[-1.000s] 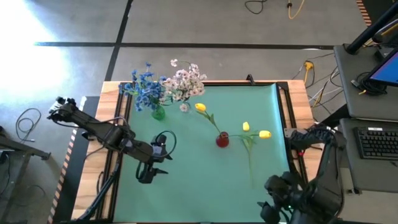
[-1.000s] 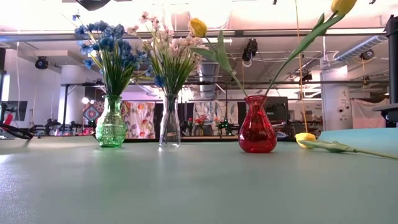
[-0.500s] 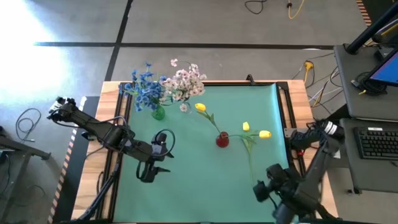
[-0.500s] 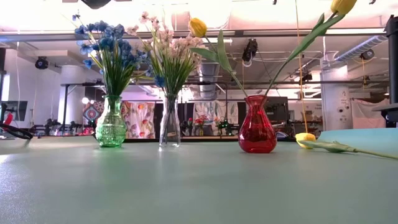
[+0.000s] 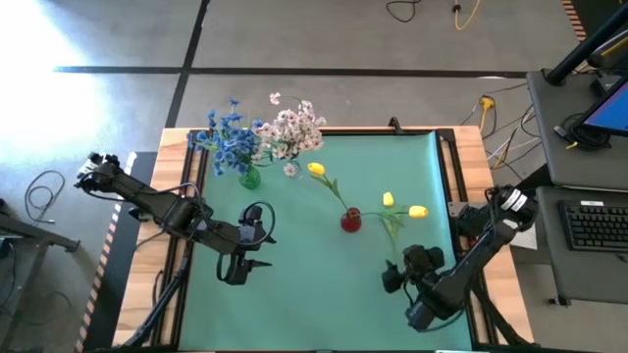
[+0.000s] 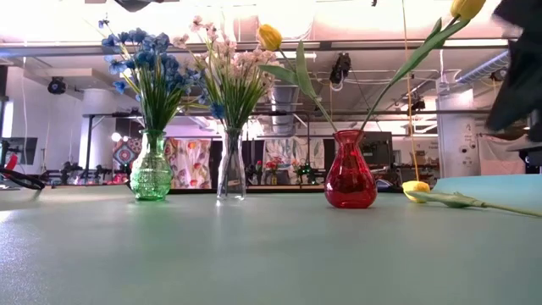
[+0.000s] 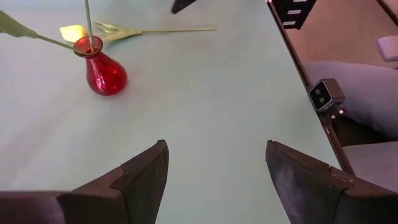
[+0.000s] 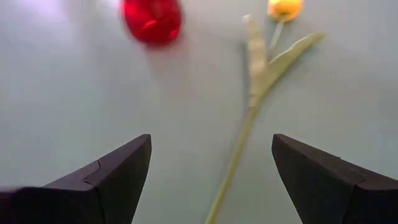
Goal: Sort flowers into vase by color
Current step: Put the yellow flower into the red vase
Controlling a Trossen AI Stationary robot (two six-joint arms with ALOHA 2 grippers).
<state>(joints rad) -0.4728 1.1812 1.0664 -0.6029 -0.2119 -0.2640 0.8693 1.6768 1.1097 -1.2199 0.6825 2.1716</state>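
High view: green tabletop [image 5: 314,294]. Blue flowers [image 5: 226,137] in a green vase [image 5: 250,178] at the far left corner; pink-white flowers [image 5: 292,129] in a clear vase [image 5: 290,169] just beside it. Red vase [image 5: 350,220] near the middle holds two yellow tulips [image 5: 316,170]; a third tulip [image 5: 418,211] lies flat on the tabletop to its right, stem running toward the near edge. Left gripper [image 5: 247,267] hangs over the near left part, fingers open, holding nothing. Right gripper [image 5: 392,278] sits over the near right part, close to the lying stem, fingers spread wide, empty. Low view: three vases upright in a row, loose tulip flat at the right, a dark piece of an arm at the upper right edge. Left wrist view: open fingers [image 7: 140,180] frame bare tabletop, red vase well beyond. Right wrist view: wide-apart fingers [image 8: 118,168] above the lying stem, apart from it.
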